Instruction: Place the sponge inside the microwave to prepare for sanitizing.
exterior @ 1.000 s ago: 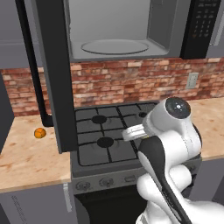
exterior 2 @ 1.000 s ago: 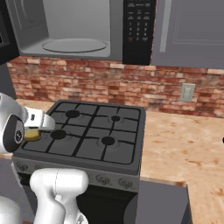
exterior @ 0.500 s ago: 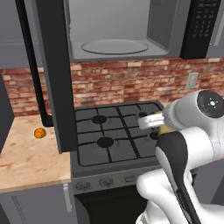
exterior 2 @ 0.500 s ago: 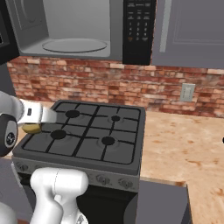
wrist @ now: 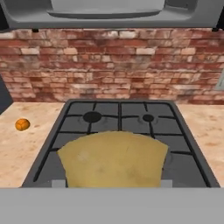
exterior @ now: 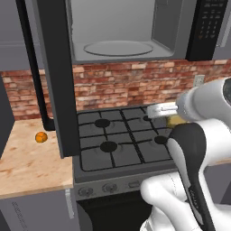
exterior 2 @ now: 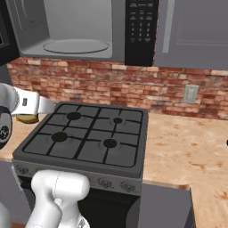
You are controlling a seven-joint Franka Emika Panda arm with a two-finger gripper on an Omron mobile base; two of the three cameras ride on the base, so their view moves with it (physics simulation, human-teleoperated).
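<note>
One sponge (wrist: 113, 158), olive-yellow, sits clamped between the partly closed fingers (wrist: 112, 183), held above the stove (exterior 2: 87, 138) near its front. Microwave (exterior: 122, 36) overhead has its door (exterior: 54, 76) swung open. Orange ball (exterior: 41, 137) lies on the surface (exterior: 27, 162).

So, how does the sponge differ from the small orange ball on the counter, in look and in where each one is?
The sponge is an olive-yellow flat block; the orange ball is round and brighter. The sponge is held up in the gripper over the stove; the ball rests on the wooden counter, left of the stove. The sponge looks the larger, though it is close to the hand camera. Both are outside the open microwave.
</note>
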